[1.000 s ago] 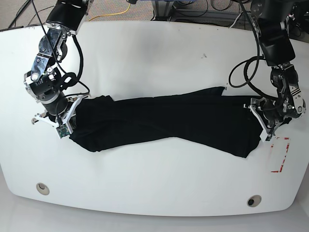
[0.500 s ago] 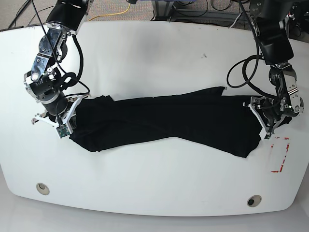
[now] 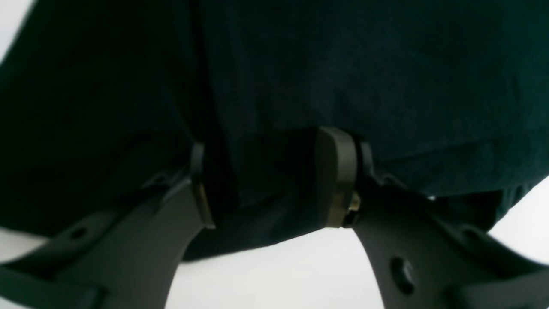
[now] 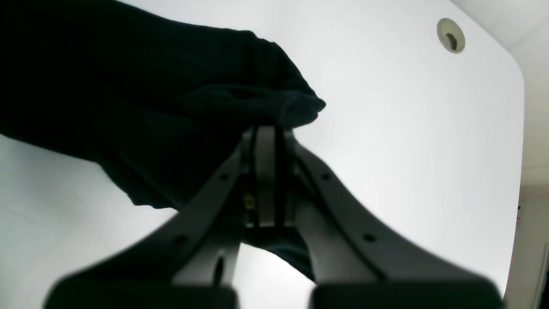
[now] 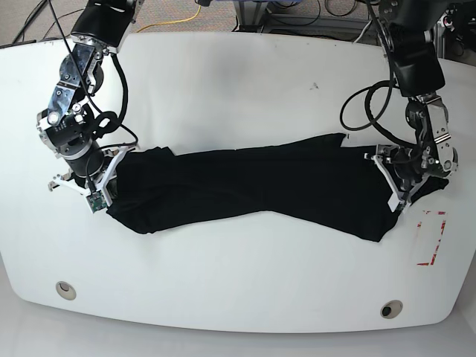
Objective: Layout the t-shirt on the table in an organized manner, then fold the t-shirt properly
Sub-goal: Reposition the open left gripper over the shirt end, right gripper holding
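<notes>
The black t-shirt (image 5: 253,190) lies bunched in a long twisted band across the middle of the white table (image 5: 238,89). At the band's left end in the base view, my right gripper (image 5: 100,184) is shut on a fold of it. In the right wrist view its fingertips (image 4: 266,141) are pressed together on the t-shirt (image 4: 141,107). My left gripper (image 5: 394,187) is at the band's right end. The left wrist view shows that gripper (image 3: 266,180) open, its fingers (image 3: 336,176) wide apart with the t-shirt (image 3: 321,73) edge lying between them.
Two round grey grommet holes (image 5: 65,289) (image 5: 391,308) sit near the table's front edge; one grommet hole (image 4: 450,35) also shows in the right wrist view. A red dashed mark (image 5: 433,238) is at the front right. Cables (image 5: 178,18) lie behind the table.
In the base view, the left arm has shifted a little to the left and up over the t-shirt's right end. The right arm and the t-shirt have stayed put.
</notes>
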Robot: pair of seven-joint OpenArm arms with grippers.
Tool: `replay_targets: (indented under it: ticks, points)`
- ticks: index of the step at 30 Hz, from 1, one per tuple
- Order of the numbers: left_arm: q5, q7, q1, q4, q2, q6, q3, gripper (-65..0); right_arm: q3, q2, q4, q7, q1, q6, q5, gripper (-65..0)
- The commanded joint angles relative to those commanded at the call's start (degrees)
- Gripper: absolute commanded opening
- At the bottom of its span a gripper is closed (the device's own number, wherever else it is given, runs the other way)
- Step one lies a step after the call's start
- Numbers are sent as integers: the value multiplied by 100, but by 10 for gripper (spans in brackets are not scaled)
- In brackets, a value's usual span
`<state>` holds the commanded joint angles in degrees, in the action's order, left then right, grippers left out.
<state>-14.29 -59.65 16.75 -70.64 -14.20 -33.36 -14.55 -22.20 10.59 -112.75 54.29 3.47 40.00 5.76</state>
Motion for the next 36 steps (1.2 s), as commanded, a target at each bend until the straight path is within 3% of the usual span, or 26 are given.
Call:
replay_targets:
  ticks: [21, 36]
  points:
    - [-9, 0, 9, 0, 105, 0, 53, -360, 0, 0, 0, 0, 9, 0, 0, -648]
    - [-9, 0, 44, -9, 88, 0, 70, -615, 0, 0, 0, 0, 26, 0, 0, -648]
